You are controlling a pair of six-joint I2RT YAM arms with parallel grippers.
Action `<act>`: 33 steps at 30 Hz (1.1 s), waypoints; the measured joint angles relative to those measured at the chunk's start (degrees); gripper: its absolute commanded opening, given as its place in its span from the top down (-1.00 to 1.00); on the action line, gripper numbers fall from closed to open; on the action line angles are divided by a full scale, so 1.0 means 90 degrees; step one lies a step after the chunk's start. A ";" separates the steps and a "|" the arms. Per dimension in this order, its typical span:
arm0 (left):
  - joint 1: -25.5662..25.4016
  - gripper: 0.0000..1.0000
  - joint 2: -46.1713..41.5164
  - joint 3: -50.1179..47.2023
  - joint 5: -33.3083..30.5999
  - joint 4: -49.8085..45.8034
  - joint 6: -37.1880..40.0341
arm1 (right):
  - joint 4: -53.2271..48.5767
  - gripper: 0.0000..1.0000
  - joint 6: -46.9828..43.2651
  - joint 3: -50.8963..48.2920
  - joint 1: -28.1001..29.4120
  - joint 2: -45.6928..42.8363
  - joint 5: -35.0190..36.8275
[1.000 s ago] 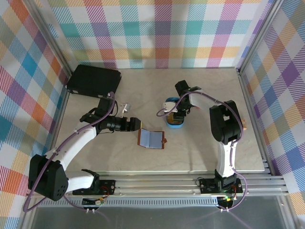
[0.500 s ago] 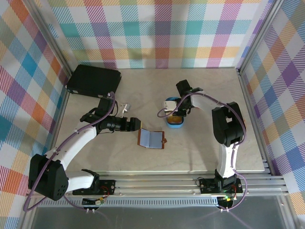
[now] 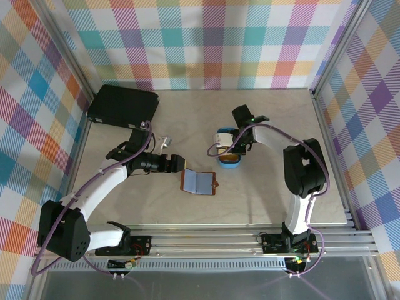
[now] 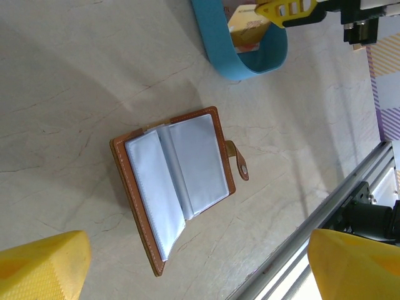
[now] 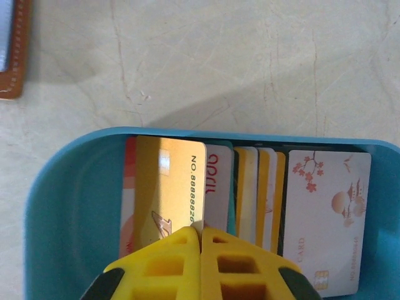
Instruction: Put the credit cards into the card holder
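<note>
Zero credit cards seem to have reached the card holder so far, so nearly the whole task is left.

From the top camera, the card holder (image 3: 200, 182) lies open on the table (image 3: 262, 200) near its middle. The blue tray (image 3: 229, 164) stands just beside it at 1 o'clock, and a black case (image 3: 122, 104) lies well apart at 10 o'clock. The left gripper (image 3: 177, 162) hovers at 10 o'clock of the holder. The right gripper (image 3: 234, 149) reaches down into the tray.

In the left wrist view, the left gripper (image 4: 200, 269) is spread wide and holds nothing. The card holder (image 4: 178, 187) lies between its fingertips, toward 12 o'clock, and its pale pockets look empty. The blue tray (image 4: 219, 44) is at 12 o'clock.

Through the right wrist camera, the credit cards (image 5: 250, 187) stand packed in the blue tray (image 5: 62, 206). The right gripper (image 5: 201, 250) is closed, its pads meeting at the lower edge of a gold card (image 5: 165, 187). Whether that card is really pinched I cannot tell. A first card must be lifted out and slid into a pocket, then the rest.
</note>
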 measured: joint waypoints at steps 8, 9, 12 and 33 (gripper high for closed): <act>0.0000 -0.79 0.0000 -0.0024 -0.0015 0.0012 0.0000 | -0.0342 1.00 0.0629 -0.0136 0.0000 -0.0435 -0.0194; 0.0000 -0.80 -0.0002 -0.0024 -0.0022 0.0012 0.0000 | -0.0342 1.00 0.0714 -0.0185 0.0000 -0.0537 -0.0221; 0.0000 -0.79 -0.0019 -0.0024 -0.0039 0.0015 0.0002 | -0.0369 1.00 0.1049 -0.0270 -0.0015 -0.0930 -0.0403; -0.0974 -0.73 -0.1146 -0.0233 -0.0197 0.3519 -0.3101 | 0.3019 1.00 1.1035 -0.1416 -0.0610 -0.4413 -0.3271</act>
